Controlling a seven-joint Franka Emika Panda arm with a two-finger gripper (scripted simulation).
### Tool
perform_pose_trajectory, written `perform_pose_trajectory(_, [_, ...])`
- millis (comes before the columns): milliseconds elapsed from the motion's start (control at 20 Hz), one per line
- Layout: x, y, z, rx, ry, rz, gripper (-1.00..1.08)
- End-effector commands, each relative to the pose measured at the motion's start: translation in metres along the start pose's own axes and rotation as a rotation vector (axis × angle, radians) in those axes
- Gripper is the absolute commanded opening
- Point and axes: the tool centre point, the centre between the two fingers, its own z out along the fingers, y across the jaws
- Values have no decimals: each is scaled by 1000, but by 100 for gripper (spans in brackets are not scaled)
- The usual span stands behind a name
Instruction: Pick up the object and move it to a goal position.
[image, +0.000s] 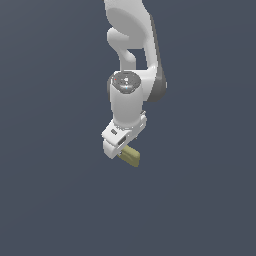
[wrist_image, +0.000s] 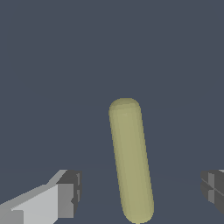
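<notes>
The object (image: 131, 157) is a small olive-yellow block that pokes out just under the white hand, towards the exterior view's right. In the wrist view the object (wrist_image: 130, 157) is a long bar with rounded ends, lying on the dark grey floor between the fingers. My gripper (image: 121, 152) is directly over it. In the wrist view my gripper (wrist_image: 140, 191) is open. Its dark fingertips (wrist_image: 72, 192) stand wide apart on either side of the block, with a clear gap on each side. Nothing is held.
A plain dark grey surface (image: 50, 200) fills both views. The white arm (image: 131, 60) rises from the hand towards the top of the exterior view. No other object shows.
</notes>
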Motion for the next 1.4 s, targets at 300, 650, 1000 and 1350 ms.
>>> perform_pose_trajectory(300, [2, 1, 4, 3, -6, -119, 100])
perform_pose_trajectory(650, [2, 1, 5, 3, -6, -133, 100])
perform_pose_trajectory(1000, [1, 0, 29, 3, -6, -135, 100])
perform_pose_trajectory(1350, [1, 0, 54, 3, -6, -138, 100])
